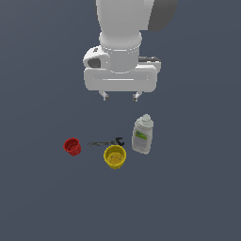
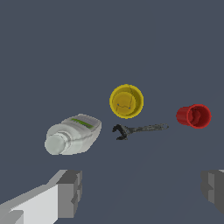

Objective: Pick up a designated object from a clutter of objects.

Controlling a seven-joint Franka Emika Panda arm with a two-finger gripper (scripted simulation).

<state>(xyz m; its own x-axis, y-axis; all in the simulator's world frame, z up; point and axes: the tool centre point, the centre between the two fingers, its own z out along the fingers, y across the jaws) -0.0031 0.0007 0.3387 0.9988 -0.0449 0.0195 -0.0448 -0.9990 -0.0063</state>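
On the dark desk (image 1: 42, 197) four things lie in a loose group, and the arm (image 1: 120, 42) hangs above them. Its pincer (image 1: 120, 97) points down, high over the group, with the two fingertips (image 1: 105, 97) well apart and nothing between them; it touches none of the things. In the wrist view the two grey fingers (image 2: 70, 192) stand at the far edges of the picture, wide open, and the space between them is bare. The red cup (image 1: 72, 147) sits at the exterior view's left end of the group, upright with the mouth turned up, apart from the others and not under the pincer. In the wrist view the red cup (image 2: 194, 116) appears a little tilted, so that its side and its open mouth both show. Near the red cup, toward the exterior view's right, lies the wrench (image 1: 106, 142), thin and dark, flat on the desk, with its forked head at the end away from the red cup. The yellow cup (image 1: 115, 156) stands just beside the wrench, upright, and it looks somewhat bigger than the red one. At the exterior view's right end is the bottle (image 1: 142, 134), white with a green label, close to the yellow cup and to the head of the wrench; whether it touches either one cannot be told.
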